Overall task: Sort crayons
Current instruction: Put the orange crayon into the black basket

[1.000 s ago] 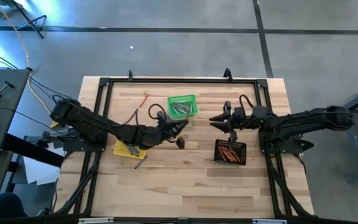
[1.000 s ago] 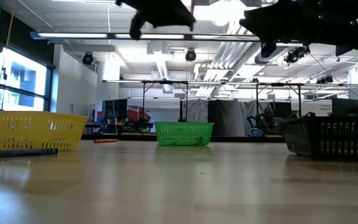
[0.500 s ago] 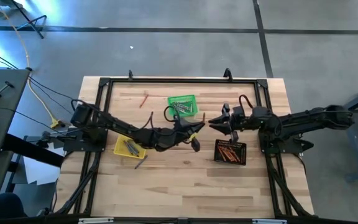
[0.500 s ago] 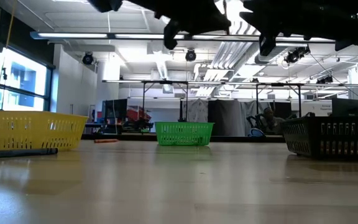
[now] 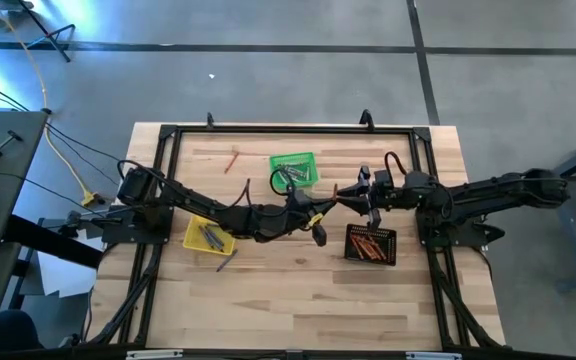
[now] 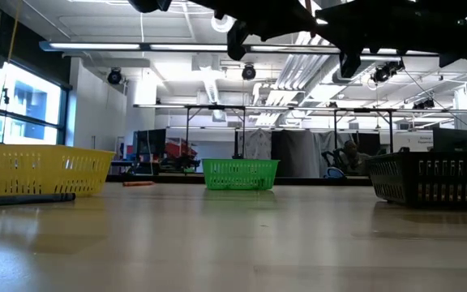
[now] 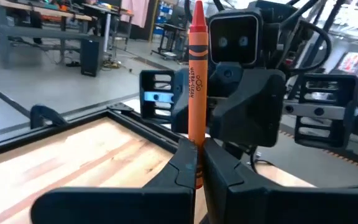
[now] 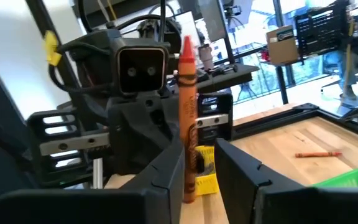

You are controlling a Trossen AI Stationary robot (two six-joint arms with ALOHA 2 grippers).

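Observation:
My left gripper (image 5: 328, 204) reaches across to the table's middle, high above the wood. It is shut on an orange-red crayon (image 7: 196, 81). My right gripper (image 5: 346, 197) faces it, open. In the right wrist view its two fingers (image 8: 166, 171) stand on either side of the same crayon (image 8: 188, 112). Other orange-red crayons lie in the black basket (image 5: 371, 244). Grey crayons lie in the green basket (image 5: 294, 170) and the yellow basket (image 5: 208, 236). My left gripper pinches the crayon between its two fingers near the blunt end (image 7: 196, 163). The fingers come level from the table's left and lie across the crayon. The pointed end (image 7: 197, 11) sticks out free, and the crayon is lifted clear of the table. My right gripper: the crayon stands close against one finger (image 8: 174, 163); I cannot tell whether they touch.
A loose orange-red crayon (image 5: 232, 158) lies at the far left of the wood; it also shows in the low view (image 6: 139, 183). A grey crayon (image 5: 226, 262) lies by the yellow basket. A black frame (image 5: 168, 140) borders the table.
My left gripper has gone toward the table's right edge with the crayon, up to my right gripper, so the crayon now stands between the right gripper's fingers.

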